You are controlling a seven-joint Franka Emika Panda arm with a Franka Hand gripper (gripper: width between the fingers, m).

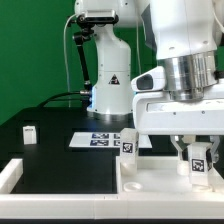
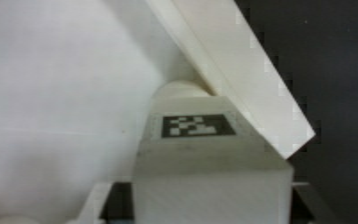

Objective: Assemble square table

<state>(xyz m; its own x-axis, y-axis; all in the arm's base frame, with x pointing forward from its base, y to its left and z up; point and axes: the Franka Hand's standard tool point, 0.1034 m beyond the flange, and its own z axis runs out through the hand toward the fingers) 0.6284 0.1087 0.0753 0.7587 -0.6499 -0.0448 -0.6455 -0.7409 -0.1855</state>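
tagged leg (image 2: 197, 160) pinched by gripper (image 1: 197, 163) | 1 loose leg (image 1: 128, 141) upright beside marker board (image 1: 98, 140)

No word, brand or number can be read anywhere. The only real sign is a dark warning triangle (image 1: 115, 82) on the white robot base (image 1: 108, 98) at the far side (its inner symbol is too small to make out). Everything else is black-and-white square tags, which are patterns and not letters. There are several on the marker board (image 1: 100, 141), one on the middle leg (image 1: 128, 143) and one on the near-right leg (image 1: 197, 160). The wrist view shows one such tag (image 2: 197, 126) large on a white leg.
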